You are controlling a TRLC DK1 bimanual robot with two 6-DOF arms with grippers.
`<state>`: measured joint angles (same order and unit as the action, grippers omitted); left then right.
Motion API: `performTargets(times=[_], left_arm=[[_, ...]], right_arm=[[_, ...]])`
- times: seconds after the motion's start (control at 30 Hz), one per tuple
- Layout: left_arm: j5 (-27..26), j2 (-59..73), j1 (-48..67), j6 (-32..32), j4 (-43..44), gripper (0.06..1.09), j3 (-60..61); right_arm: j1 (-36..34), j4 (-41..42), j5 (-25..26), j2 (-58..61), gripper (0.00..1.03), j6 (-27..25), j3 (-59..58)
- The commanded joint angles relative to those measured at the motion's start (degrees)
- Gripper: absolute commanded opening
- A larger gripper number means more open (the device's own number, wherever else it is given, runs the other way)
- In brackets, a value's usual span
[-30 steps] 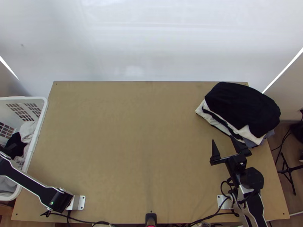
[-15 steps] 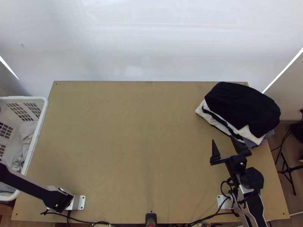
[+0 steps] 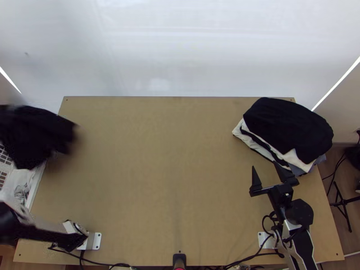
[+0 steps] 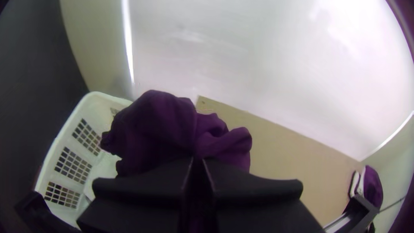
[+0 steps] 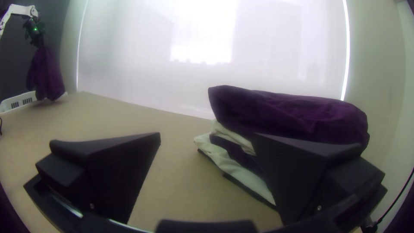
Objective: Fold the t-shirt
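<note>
Wooden surface (image 3: 157, 180), left hand (image 4: 197, 163) clamping dark, hanging cloth (image 3: 36, 137) over the basket (image 3: 37, 183), right hand (image 3: 264, 165) wide, well apart from it!

Dark t-shirt (image 3: 33, 135), bunched, hanging over basket (image 4: 97, 108)

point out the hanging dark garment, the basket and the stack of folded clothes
hanging dark garment (image 5: 45, 77): right wrist view, middle of its hanging part
basket (image 4: 97, 103): left wrist view, bare wall near a corner
stack of folded clothes (image 3: 288, 130): top view, its dark top layer
</note>
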<state>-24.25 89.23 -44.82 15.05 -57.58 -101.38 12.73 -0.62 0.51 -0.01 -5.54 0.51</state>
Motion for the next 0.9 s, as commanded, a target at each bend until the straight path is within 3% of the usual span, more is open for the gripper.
performTargets(times=[0.0,0.13,0.2,0.3,0.47,0.63,0.87], left_arm=[[-1.0,-24.5,19.6,2.7,7.6,0.09,33.4],[5.3,-36.2,39.8,-3.9,17.8,0.09,48.4],[11.6,-38.7,50.9,-8.3,23.7,0.09,53.4],[20.6,-38.3,66.7,-12.4,28.9,0.09,57.8],[27.6,-33.8,83.6,-19.6,31.0,0.09,58.8],[30.1,-32.7,94.7,-21.5,31.8,0.09,58.1],[30.0,-27.4,98.2,-25.2,36.4,0.09,55.1]], right_arm=[[0.0,0.0,0.0,0.0,0.98,0.0,0.0],[0.0,0.0,0.0,0.0,0.98,0.0,0.0],[0.0,0.0,0.0,0.0,0.98,0.0,0.0],[0.0,0.1,0.0,0.0,0.98,0.0,0.0],[0.0,0.0,0.0,0.0,0.98,0.0,0.0],[0.0,0.0,0.0,0.0,0.98,0.0,0.0],[0.0,0.0,0.0,0.0,0.98,0.0,0.0]])
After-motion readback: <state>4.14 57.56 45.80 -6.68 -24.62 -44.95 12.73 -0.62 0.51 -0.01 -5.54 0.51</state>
